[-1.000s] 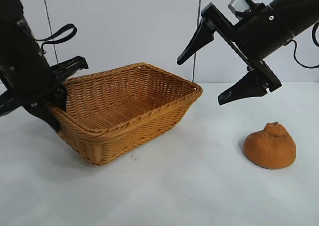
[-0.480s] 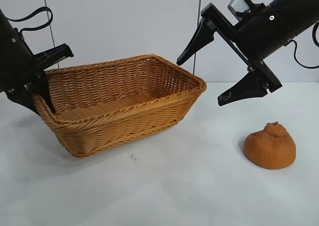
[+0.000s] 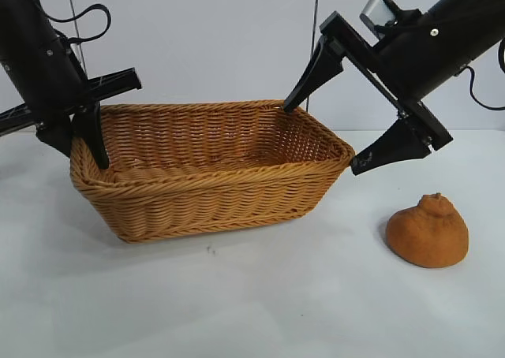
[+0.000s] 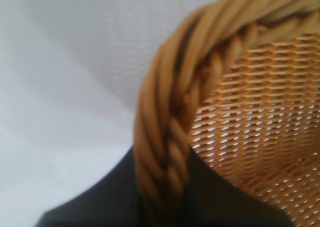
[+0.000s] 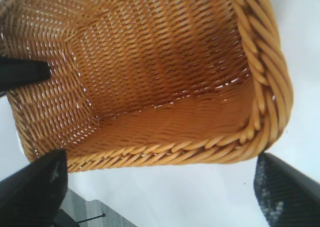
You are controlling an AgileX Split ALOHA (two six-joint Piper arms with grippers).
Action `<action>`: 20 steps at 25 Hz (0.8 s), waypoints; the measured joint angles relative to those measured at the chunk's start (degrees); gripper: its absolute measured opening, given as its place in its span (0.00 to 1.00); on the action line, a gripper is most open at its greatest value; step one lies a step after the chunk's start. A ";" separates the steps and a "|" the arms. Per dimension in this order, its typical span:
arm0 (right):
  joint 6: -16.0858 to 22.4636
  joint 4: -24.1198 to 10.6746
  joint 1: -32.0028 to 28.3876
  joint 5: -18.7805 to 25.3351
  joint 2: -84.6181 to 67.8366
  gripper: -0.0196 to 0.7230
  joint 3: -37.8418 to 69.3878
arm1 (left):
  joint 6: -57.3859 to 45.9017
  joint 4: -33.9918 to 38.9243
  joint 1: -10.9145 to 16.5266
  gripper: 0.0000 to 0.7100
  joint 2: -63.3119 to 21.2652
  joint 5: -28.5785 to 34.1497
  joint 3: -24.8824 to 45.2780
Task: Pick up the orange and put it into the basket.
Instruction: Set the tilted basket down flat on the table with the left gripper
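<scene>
The wicker basket [image 3: 213, 204] sits on the white table at the left and centre, empty inside. My left gripper [image 3: 83, 149] is shut on the braided rim [image 4: 165, 127] at the basket's left end, with one dark finger [image 4: 100, 202] on each side of the braid. My right gripper [image 3: 322, 137] hangs wide open just above the basket's right end, with nothing between its fingers; its wrist view looks into the basket [image 5: 165, 152]. The orange [image 3: 427, 232], rough-skinned with a knob on top, lies on the table at the right, below and to the right of the right gripper.
The white table [image 3: 276, 311] has bare surface in front of the basket and between the basket and the orange. A white wall stands behind. One left finger [image 5: 20, 72] shows inside the basket's far end in the right wrist view.
The left gripper, holding the rim, has swung the basket round and to the right, so its right end now lies under the right gripper. The right gripper and the orange have stayed put.
</scene>
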 joint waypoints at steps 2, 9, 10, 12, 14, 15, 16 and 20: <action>0.06 0.00 0.00 0.28 0.00 0.96 0.00 | 2.18 -0.05 0.21 0.13 0.47 0.53 -1.09; 0.30 -0.36 0.00 1.28 0.00 0.96 0.00 | 5.98 -0.72 0.32 0.14 2.53 1.25 -1.56; 0.37 -0.47 0.00 1.40 0.00 0.96 0.00 | 6.04 -0.80 0.34 0.14 2.84 1.12 -1.56; 0.44 -0.47 0.00 1.52 0.00 0.96 0.00 | 6.19 -0.86 0.39 0.14 3.32 0.62 -1.56; 0.44 -0.47 0.00 1.63 0.00 0.96 0.00 | 6.53 -0.86 0.39 0.14 3.41 -0.26 -1.56; 0.44 -0.47 0.00 1.63 0.00 0.96 0.00 | 6.80 -0.86 0.39 0.14 3.41 -0.79 -1.56; 0.44 -0.47 0.00 1.63 0.00 0.96 0.00 | 6.95 -0.86 0.39 0.14 3.41 -1.20 -1.56; 0.44 -0.31 0.00 2.65 0.00 0.96 0.00 | 7.46 -0.86 0.39 0.14 3.41 -2.30 -1.56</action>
